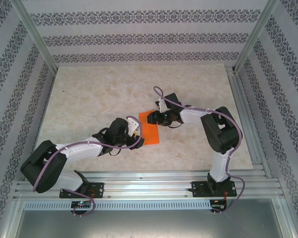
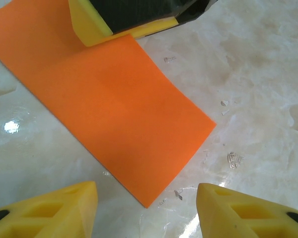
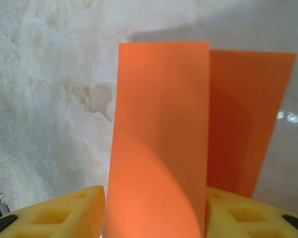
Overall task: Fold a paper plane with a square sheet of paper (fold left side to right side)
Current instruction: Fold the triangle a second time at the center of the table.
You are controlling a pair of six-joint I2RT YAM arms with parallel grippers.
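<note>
**Overhead view.** We see the square sheet of paper (image 1: 150, 128), bright orange and plain, lying just right of centre on the pale marbled table (image 1: 99, 99), between the two arms. The left gripper (image 1: 139, 141) sits at the sheet's lower-left edge. The right gripper (image 1: 158, 119) sits over its upper part.

**Left wrist view.** We see the sheet (image 2: 119, 114) flat on the table, running from the upper left to a corner at lower centre. The left gripper (image 2: 146, 210) has its jaws released. Its two yellow fingers (image 2: 64, 208) stand apart in the lower corners of the frame, off the paper, with the sheet's corner near the gap. At the top edge, a yellow finger (image 2: 89, 27) of the other arm rests on the sheet.

**Right wrist view.** We see a lighter orange strip of the sheet (image 3: 159, 139) in the centre, in front of a darker part at right. The right gripper (image 3: 155, 218) has its jaws apart and unclenched, and the strip passes through the gap between them.
</note>
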